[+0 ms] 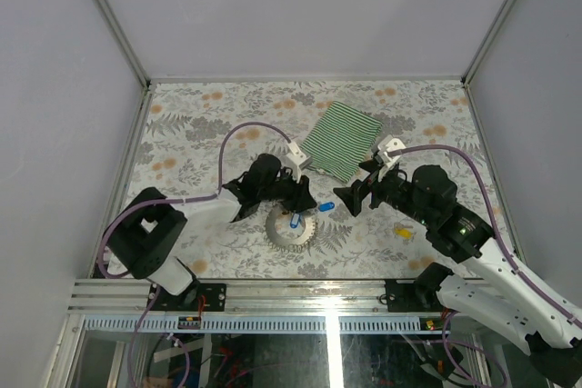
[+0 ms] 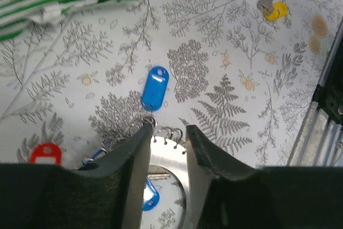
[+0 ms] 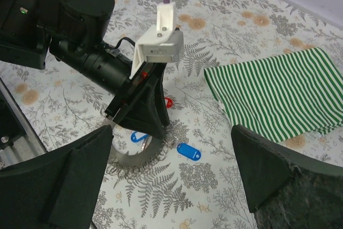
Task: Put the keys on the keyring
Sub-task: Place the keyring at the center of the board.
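From above, the keyring (image 1: 291, 227) lies on the tabletop (image 1: 200, 124) under the tips of the left jaws. One blue key (image 1: 295, 221) sits inside its loop. A loose blue key (image 1: 326, 207) lies just beside the ring, between the two arms, and the yellow key (image 1: 404, 233) lies well apart to the right.

In the left wrist view, the left jaws stand narrowly parted over the ring's coiled rim, with nothing clearly pinched. The red key (image 2: 45, 153) lies off to one side. If they close here, they could snag the coil and drag the ring into the loose blue key.

In the right wrist view, the right jaws are wide and empty, hanging above the loose blue key, with the left arm's tip close by. Coming down could knock the arms together. The flat key could also skid away, or its tiny loop could miss the ring.
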